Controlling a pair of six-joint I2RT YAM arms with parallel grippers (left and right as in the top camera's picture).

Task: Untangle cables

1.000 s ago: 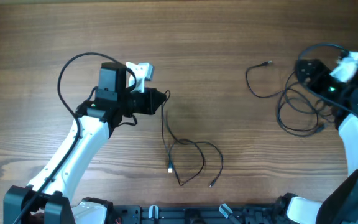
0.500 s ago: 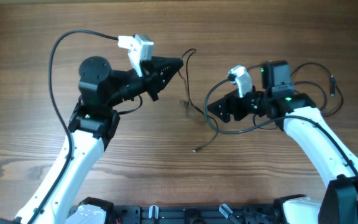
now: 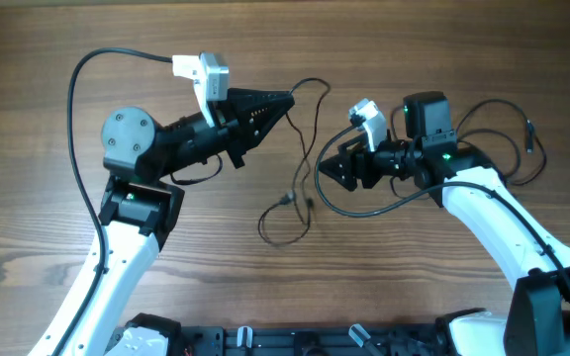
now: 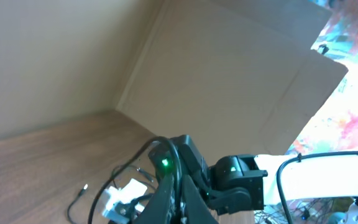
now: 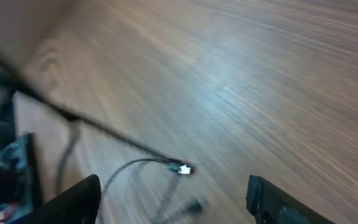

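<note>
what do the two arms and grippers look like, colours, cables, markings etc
The left arm and right arm have white lower links, black upper housings and small green lights. The left one has a round grey joint cap and a thick black cable looping to its wrist. Each wrist carries a white camera mount. The left gripper and right gripper are black and tapering. No markings are legible.

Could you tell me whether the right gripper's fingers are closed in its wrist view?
No, the fingers of the right gripper stand wide apart at the bottom corners, with a thin cable and table visible between them.
</note>
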